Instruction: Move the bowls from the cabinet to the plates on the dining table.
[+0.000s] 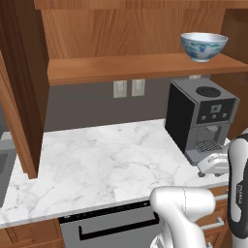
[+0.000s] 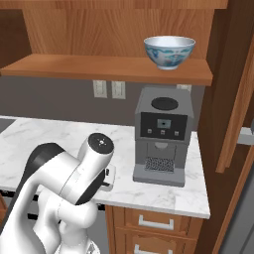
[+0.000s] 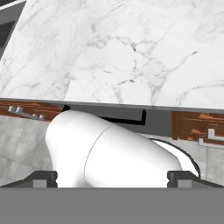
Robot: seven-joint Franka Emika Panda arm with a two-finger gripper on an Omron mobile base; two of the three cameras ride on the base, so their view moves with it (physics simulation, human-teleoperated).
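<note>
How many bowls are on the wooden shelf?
1. The white bowl with blue patterning sits at the right end of the cabinet shelf, above the black coffee machine. Another may be out of view.

White arm folded low, elbow raised, claw point(image 3: 112, 178) pointing downward with jaws spread wide.

White ceramic bowl with blue patterning point(image 2: 168, 51) upright on warm brown wooden cabinet shelf point(image 2: 74, 67), near shelf's right end. Open panelled cabinet door point(image 2: 238, 99) at right edge. Two pale wall outlets point(image 2: 111, 89) on grey wall below shelf. Dark grey box-shaped coffee machine point(image 2: 161, 134) directly beneath bowl, standing on white grey-veined marble counter point(image 2: 168, 196). Brown wooden drawers with silver handles point(image 2: 151, 223) under counter. White robot arm with dark joints point(image 2: 69, 183) folded low at lower left, in front of counter edge.
</note>
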